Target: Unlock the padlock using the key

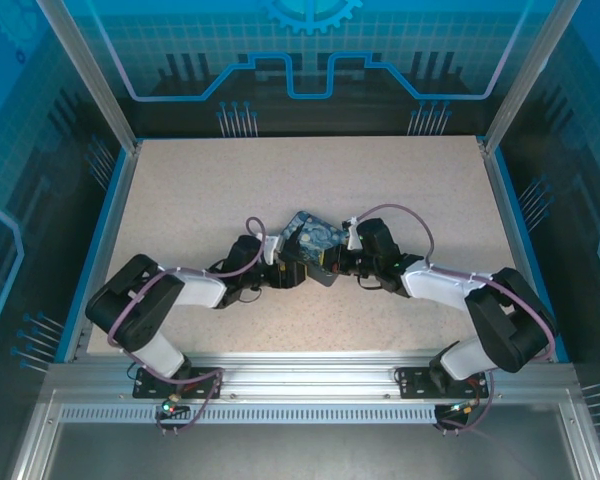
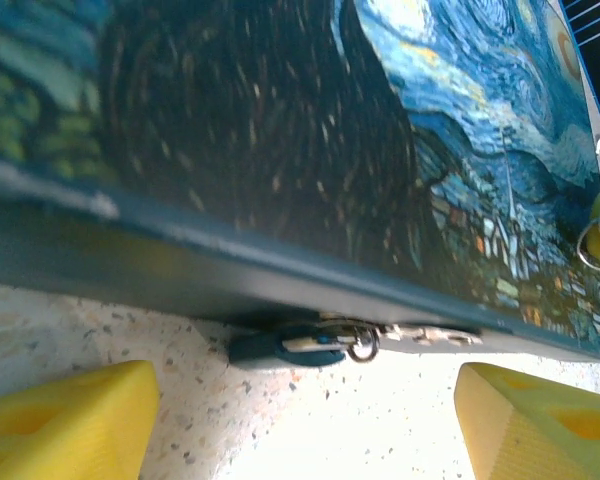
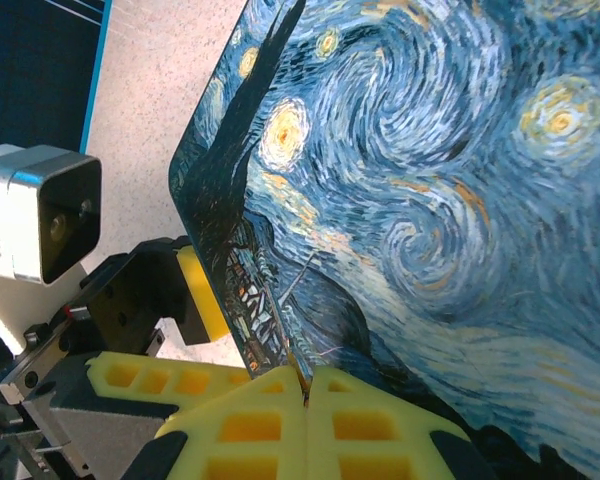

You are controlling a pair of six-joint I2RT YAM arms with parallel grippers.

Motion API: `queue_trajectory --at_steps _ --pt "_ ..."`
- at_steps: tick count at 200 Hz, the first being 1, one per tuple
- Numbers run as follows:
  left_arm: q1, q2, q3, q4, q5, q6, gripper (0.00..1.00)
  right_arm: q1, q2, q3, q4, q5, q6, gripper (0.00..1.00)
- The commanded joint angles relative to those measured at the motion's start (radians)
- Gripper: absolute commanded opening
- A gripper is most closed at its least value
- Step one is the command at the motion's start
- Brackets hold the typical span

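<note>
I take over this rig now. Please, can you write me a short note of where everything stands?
Left tool: open, padlock ahead between its fingers, untouched.
Right tool: shut, thin silvery sliver at its tips, probably the key.
Padlock lies on the table at the painted tin's edge, shackle through a ring.
Done: key seemingly picked up.
Left: insert key, turn, free shackle.

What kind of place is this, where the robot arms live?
Probably a robot test booth in a lab. A left arm and a right arm are bolted to a metal rail at the edge of a speckled table, with dark, blue-patterned walls around it.
</note>
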Motion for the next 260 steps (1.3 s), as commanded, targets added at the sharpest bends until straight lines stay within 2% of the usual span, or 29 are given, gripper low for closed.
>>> queue_trajectory --at_steps 1,55,122,163,226,260 --pt "-0.019 0.051 0.029 0.07 0.003 0.049 0.76 -0.005 -0.009 -0.029 -0.079 0.037 -0.027 0.0" --pt "-0.081 0.094 0.051 0.06 -0.003 0.059 0.68 -0.004 -0.013 -0.031 -0.08 0.039 -0.027 0.01" --pt "-0.119 0.167 0.045 0.166 0.004 0.004 0.56 -0.004 -0.016 -0.031 -0.082 0.035 -0.027 0.01" --pt "-0.16 0.176 0.045 0.179 -0.075 -0.008 0.49 -0.006 -0.016 -0.031 -0.079 0.036 -0.025 0.01" --pt "-0.161 0.188 0.027 0.247 -0.135 -0.074 0.36 -0.005 -0.027 -0.037 -0.079 0.035 -0.025 0.01" --pt "-0.161 0.182 0.021 0.269 -0.157 -0.114 0.35 -0.005 -0.03 -0.038 -0.081 0.033 -0.024 0.01"
